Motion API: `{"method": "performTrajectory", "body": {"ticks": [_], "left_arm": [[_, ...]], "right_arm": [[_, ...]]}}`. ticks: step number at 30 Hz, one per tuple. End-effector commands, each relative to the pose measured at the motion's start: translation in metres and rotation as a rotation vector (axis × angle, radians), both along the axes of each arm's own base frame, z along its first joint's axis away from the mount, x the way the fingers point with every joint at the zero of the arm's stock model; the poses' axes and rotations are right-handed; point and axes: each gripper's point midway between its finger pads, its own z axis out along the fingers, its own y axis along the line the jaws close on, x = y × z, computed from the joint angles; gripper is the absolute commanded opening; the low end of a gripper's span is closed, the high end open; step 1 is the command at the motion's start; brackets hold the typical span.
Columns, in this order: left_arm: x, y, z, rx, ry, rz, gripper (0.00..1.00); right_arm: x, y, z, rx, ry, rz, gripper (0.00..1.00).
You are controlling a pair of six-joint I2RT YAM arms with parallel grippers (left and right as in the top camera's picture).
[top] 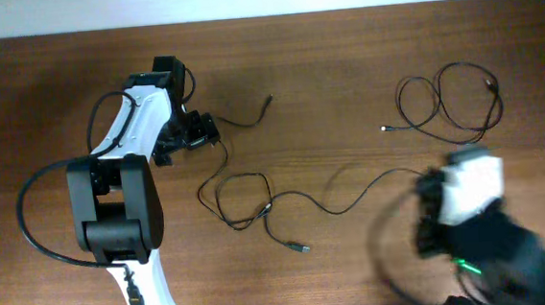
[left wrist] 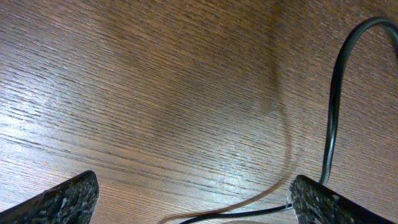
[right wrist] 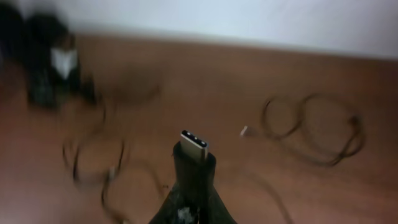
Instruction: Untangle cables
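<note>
one cable plug (right wrist: 194, 148) sits pinched in the right pincer (right wrist: 193, 184).

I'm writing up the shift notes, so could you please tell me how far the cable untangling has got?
Done: one coiled cable lies apart at the far right. In hand: the right gripper is shut on a plug; the left gripper is open over the table, a black cord beside one finger. Left: the crossed loops mid-table need separating.
</note>
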Motion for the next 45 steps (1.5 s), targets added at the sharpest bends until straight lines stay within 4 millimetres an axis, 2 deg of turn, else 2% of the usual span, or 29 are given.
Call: {"method": "performTrajectory", "body": {"ticks": [1, 3, 6, 9, 12, 14, 20, 23, 24, 25, 27, 31, 33, 35, 38, 39, 43, 45], "left_arm": [[-0.002, -0.003, -0.002, -0.010, 0.008, 0.005, 0.99], [-0.002, -0.003, -0.002, -0.010, 0.008, 0.005, 0.99], [-0.002, -0.003, -0.002, -0.010, 0.008, 0.005, 0.99], [-0.002, -0.003, -0.002, -0.011, 0.008, 0.005, 0.99], [-0.002, -0.003, -0.002, -0.010, 0.007, 0.005, 1.00], [-0.002, -0.003, -0.002, -0.010, 0.007, 0.005, 0.99], [-0.001, -0.003, -0.002, -0.011, 0.004, 0.006, 0.99], [-0.001, -0.003, -0.002, -0.011, 0.004, 0.006, 0.99], [-0.001, -0.003, -0.002, -0.011, 0.004, 0.006, 0.99], [-0.001, -0.003, -0.002, -0.011, 0.004, 0.006, 0.99], [-0.001, -0.003, -0.002, -0.011, 0.004, 0.006, 0.99], [-0.001, -0.003, -0.002, -0.011, 0.004, 0.006, 0.99], [-0.001, -0.003, -0.002, -0.011, 0.004, 0.006, 0.99], [-0.001, -0.003, -0.002, -0.011, 0.004, 0.006, 0.99], [-0.001, -0.005, -0.002, -0.022, 0.004, 0.006, 0.99], [-0.001, -0.005, -0.002, -0.022, 0.004, 0.006, 0.99], [-0.001, -0.005, -0.002, -0.022, 0.004, 0.005, 0.99], [-0.001, -0.005, -0.002, -0.022, 0.004, 0.005, 0.99]], "right_arm": [[-0.003, 0.064, -0.063, -0.143, 0.255, 0.271, 0.04], [-0.010, 0.105, -0.108, -0.238, 0.423, 0.494, 0.04], [-0.016, 0.136, -0.168, -0.327, 0.629, 0.663, 0.04], [-0.023, 0.154, -0.212, -0.376, 0.757, 0.795, 0.08], [-0.020, 0.160, -0.255, -0.473, 0.804, 0.914, 0.09], [-0.019, 0.162, -0.269, -0.509, 0.808, 0.969, 0.12], [-0.006, 0.171, -0.287, -0.541, 0.759, 1.009, 0.22], [-0.002, 0.176, -0.287, -0.530, 0.731, 1.010, 0.45], [-0.001, 0.175, -0.288, -0.540, 0.731, 1.005, 0.57], [0.002, 0.172, -0.289, -0.558, 0.730, 0.992, 0.64], [0.001, 0.166, -0.289, -0.580, 0.748, 0.971, 0.69], [-0.009, 0.166, -0.288, -0.513, 0.820, 0.917, 0.81], [-0.015, 0.159, -0.288, -0.501, 0.883, 0.841, 0.82], [-0.014, 0.161, -0.288, -0.469, 0.900, 0.772, 0.87], [-0.002, 0.175, -0.288, -0.415, 0.845, 0.736, 0.98], [0.004, 0.180, -0.286, -0.405, 0.819, 0.731, 0.99], [0.038, 0.173, -0.269, -0.406, 0.757, 0.489, 0.99], [0.039, 0.163, -0.260, -0.413, 0.795, 0.430, 0.98]]}}
